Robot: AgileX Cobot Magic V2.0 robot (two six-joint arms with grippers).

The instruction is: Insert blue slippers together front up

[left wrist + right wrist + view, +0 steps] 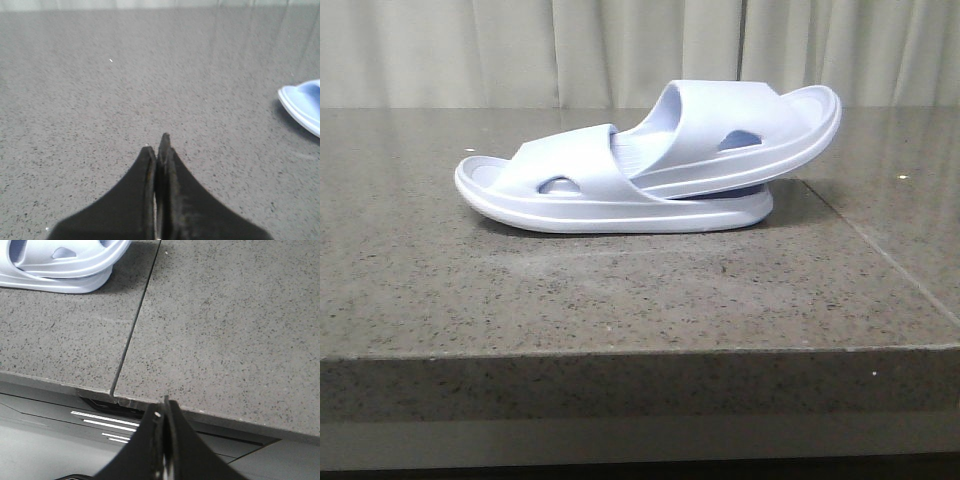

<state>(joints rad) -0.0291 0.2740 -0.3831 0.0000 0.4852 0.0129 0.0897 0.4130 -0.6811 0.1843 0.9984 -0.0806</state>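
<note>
On the grey speckled worktop [620,290], the blue slippers [650,165] sit nested as a pair.

The upper slipper [740,125] has its front pushed under the strap of the lower slipper [570,195], its heel end tilted up to the right; the insertion looks done, with little left beyond perhaps seating it flatter; the left fingers [158,150] are pressed together on nothing, well apart from the pair; the right fingers [164,412] are likewise closed and empty near the worktop's edge; no brand, label or writing can be read.
</note>
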